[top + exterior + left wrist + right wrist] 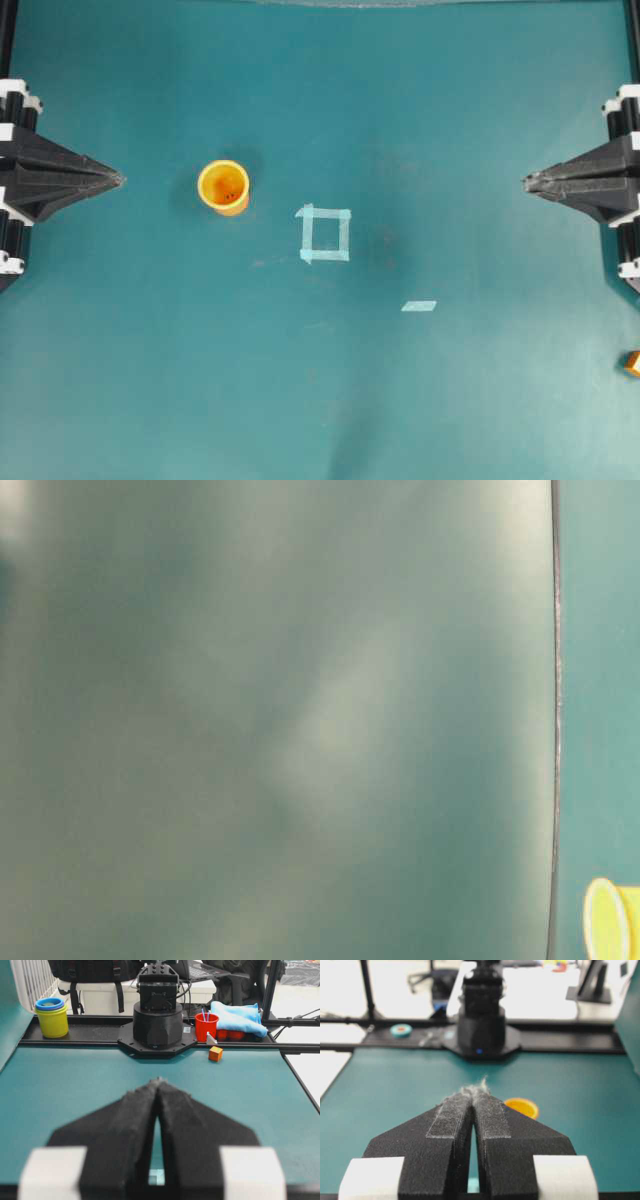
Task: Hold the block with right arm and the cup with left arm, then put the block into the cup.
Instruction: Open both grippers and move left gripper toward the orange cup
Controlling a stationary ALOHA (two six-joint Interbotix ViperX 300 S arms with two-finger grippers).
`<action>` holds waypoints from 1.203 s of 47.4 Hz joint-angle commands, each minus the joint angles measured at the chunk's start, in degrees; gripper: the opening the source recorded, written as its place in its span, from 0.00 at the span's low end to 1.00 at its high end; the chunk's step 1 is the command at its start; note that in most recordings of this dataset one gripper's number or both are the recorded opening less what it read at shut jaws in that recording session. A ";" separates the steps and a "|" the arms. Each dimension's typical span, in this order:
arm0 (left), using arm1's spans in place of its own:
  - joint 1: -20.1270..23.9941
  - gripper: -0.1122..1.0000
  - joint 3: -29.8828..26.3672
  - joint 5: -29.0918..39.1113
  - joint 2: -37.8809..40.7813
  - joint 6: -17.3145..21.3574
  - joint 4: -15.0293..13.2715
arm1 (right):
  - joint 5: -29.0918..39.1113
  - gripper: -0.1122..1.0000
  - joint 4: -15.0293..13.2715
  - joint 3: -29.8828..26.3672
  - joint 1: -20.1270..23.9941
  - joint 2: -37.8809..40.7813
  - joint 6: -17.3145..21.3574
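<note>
With both grippers, left (118,180) and right (527,182), pressed together empty, the light, rigid block (633,363) at the table's (320,400) right edge looked pinchable across flat sides, the thin-walled cup (223,187) left of centre graspable by its rim.

A teal counter (180,380) is carrying a pale tape square (325,234). Beyond its black edge rail (75,1035), stacked yellow-and-blue cups (51,1018), a red cup (206,1027) and a blue cloth (235,1016) are sitting.

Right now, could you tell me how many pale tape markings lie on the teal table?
2: a pale tape square outline near the centre, and a short pale tape strip lower right of it.
</note>
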 commanded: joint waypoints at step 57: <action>3.52 0.74 -0.26 5.10 6.15 2.81 1.23 | 50.80 0.51 5.80 -9.40 1.23 4.04 15.56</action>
